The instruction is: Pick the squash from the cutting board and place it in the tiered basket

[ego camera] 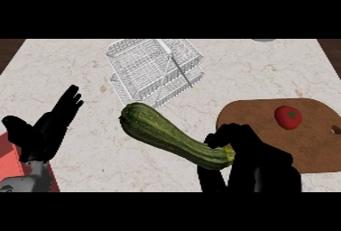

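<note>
Squash (170, 135), held only at its stem end by the curled fingers of the right hand (250, 151), hangs over the counter (80, 58) between cutting board (313, 149) and tiered basket (156, 67), so its long free end may tip or catch the basket's rim, while the left hand (43, 131) rests open.

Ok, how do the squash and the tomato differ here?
The squash is long and dark green; the tomato is small, round and red. The squash is held off the cutting board by the right hand; the tomato lies on that board, untouched.
</note>
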Robot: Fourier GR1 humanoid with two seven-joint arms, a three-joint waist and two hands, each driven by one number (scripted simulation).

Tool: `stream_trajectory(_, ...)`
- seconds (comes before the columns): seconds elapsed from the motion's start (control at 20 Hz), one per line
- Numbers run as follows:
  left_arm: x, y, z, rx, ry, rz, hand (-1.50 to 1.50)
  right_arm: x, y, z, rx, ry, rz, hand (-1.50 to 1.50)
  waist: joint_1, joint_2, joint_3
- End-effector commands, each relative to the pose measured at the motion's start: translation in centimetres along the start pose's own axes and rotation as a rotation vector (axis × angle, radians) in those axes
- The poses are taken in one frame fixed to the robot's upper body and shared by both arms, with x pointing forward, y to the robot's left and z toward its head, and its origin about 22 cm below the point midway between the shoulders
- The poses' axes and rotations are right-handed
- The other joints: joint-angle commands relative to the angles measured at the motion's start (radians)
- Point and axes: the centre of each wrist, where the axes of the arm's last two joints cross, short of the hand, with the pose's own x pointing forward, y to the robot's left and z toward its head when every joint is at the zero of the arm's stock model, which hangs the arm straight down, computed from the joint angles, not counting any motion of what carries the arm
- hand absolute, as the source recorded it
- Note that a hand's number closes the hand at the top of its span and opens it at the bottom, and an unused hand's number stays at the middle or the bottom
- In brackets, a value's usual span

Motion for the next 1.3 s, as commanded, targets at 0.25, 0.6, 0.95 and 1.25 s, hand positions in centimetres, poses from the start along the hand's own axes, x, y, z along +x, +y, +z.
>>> stream_trajectory(0.25, 0.0, -1.0, -1.1, -0.047, 0.006, 0.002, 0.0, 5.5, 2.2, -5.8, 0.009, 0.156, 0.001, 1.5, 0.042, 0.011, -0.004)
stream_trajectory(0.6, 1.2, -1.4, -1.8, -0.045, 0.007, 0.007, 0.0, 8.4, 3.8, -11.6, 0.07, 0.215, 0.011, 1.5, 0.043, 0.011, -0.002)
stream_trajectory(0.95, 0.4, -2.1, -1.5, -0.063, -0.004, 0.001, 0.0, 10.0, 6.8, -13.4, 0.115, 0.29, 0.039, 1.5, 0.061, 0.012, -0.003)
stream_trajectory(1.25, 0.0, -1.9, -1.5, -0.056, -0.013, 0.009, 0.0, 12.1, 7.8, -15.0, 0.113, 0.287, 0.055, 1.5, 0.055, 0.009, -0.002)
